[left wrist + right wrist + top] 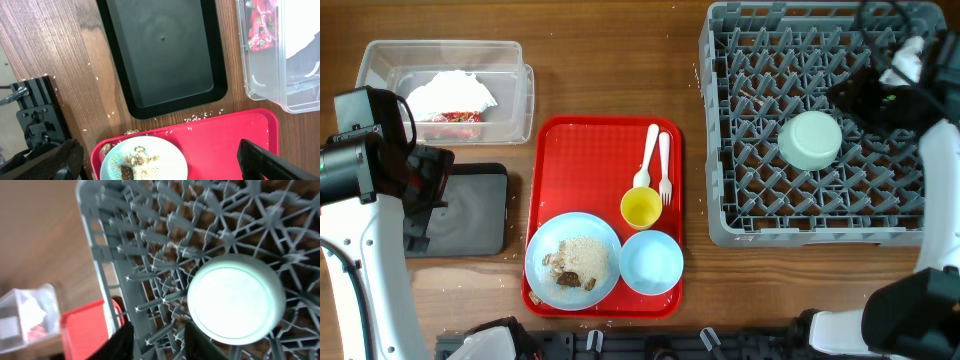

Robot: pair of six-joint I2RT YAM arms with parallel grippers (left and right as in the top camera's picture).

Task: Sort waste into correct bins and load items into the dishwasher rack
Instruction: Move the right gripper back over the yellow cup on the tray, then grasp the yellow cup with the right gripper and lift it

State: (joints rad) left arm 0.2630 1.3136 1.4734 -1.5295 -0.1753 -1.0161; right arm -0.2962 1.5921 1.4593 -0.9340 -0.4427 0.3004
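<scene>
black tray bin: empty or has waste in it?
Empty. Left wrist view shows the black tray bare inside; stray rice grains lie outside it.

Overhead: bright, even, diffuse light from above. Shadows are faint and soft-edged. Mild sheen on the red tray (580, 150), pale glare along the tub (525, 100) walls. Focus is sharp across the frame, and the rack (715, 225) pegs are crisp.

Left wrist: sharp at mid-distance. The black tray (160, 50) carries a broad dull reflection. Bottom corners are dark and out of focus.

Right wrist: soft all over. The bowl (235, 300) base is nearly washed out. The table (40, 230) and lower-left corner are heavily blurred.
</scene>
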